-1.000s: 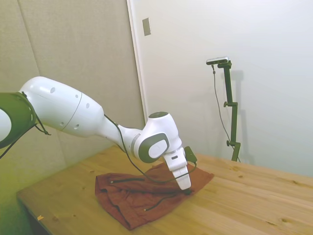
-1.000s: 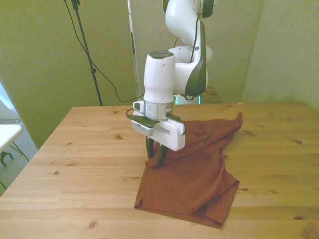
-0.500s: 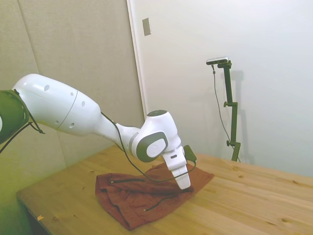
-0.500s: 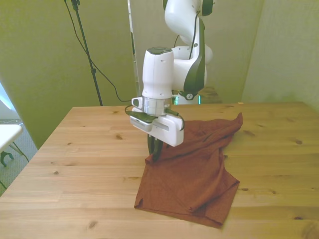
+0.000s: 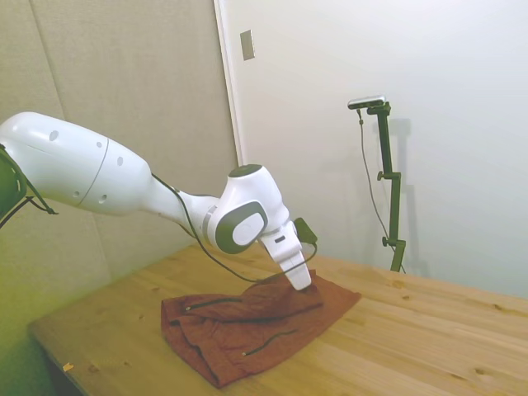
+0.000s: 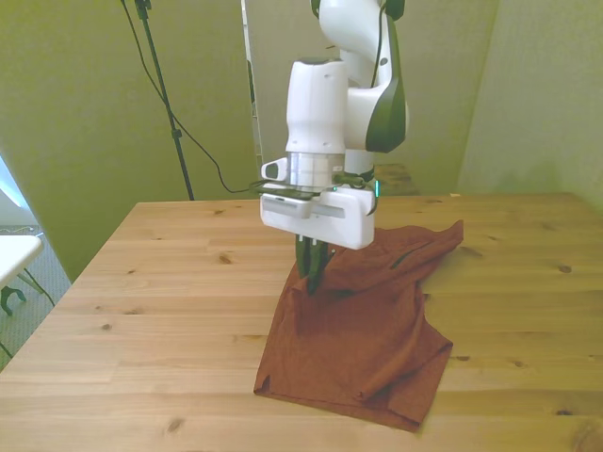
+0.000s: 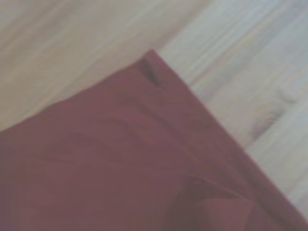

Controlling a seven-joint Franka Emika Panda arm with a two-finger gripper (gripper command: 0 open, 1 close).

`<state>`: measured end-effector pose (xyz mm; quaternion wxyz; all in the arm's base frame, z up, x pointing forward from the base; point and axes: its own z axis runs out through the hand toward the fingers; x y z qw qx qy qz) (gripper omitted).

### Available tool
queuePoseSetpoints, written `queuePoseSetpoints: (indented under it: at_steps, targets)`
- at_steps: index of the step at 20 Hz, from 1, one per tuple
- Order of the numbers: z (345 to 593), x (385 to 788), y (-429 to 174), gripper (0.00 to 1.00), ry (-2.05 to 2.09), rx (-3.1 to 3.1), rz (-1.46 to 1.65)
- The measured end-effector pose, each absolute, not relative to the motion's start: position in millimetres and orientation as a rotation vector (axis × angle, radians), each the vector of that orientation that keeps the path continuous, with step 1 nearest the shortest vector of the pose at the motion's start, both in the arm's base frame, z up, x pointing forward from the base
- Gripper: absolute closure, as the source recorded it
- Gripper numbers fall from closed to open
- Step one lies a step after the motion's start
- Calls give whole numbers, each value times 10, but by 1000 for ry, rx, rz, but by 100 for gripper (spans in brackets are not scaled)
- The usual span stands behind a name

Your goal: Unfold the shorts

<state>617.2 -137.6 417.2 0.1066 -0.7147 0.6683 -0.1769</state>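
Note:
The rust-red shorts [image 6: 367, 330] lie wrinkled on the wooden table [image 6: 160, 311], partly folded, with thin dark cord lines showing in the side view [image 5: 247, 330]. My gripper [image 6: 312, 279] is shut on the shorts' edge on the front view's left and holds a fold of cloth a little above the table. In the side view the gripper [image 5: 304, 287] pinches the cloth near the shorts' far corner. The wrist view shows a blurred corner of the shorts [image 7: 120, 159] against the wood.
A dark stand with a trailing cable [image 6: 170, 113] rises behind the table on the front view's left. Bare wood [image 5: 429, 346] stretches to the right of the shorts in the side view.
The fingers closed on the shorts' edge. The gripper then rose and shifted toward the front view's right, lifting a fold of cloth with it.

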Motion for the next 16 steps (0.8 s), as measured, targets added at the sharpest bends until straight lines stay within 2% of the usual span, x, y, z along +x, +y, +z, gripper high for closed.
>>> queuePoseSetpoints:
  at_steps: [8, 12, 16]
  targets:
    - [4649, 6644, -211, 100, 1684, -2216, -624]
    - [4694, 6921, 311, 100, 1603, -2278, -659]
    - [4622, 7108, 781, 100, 1545, -2322, -636]
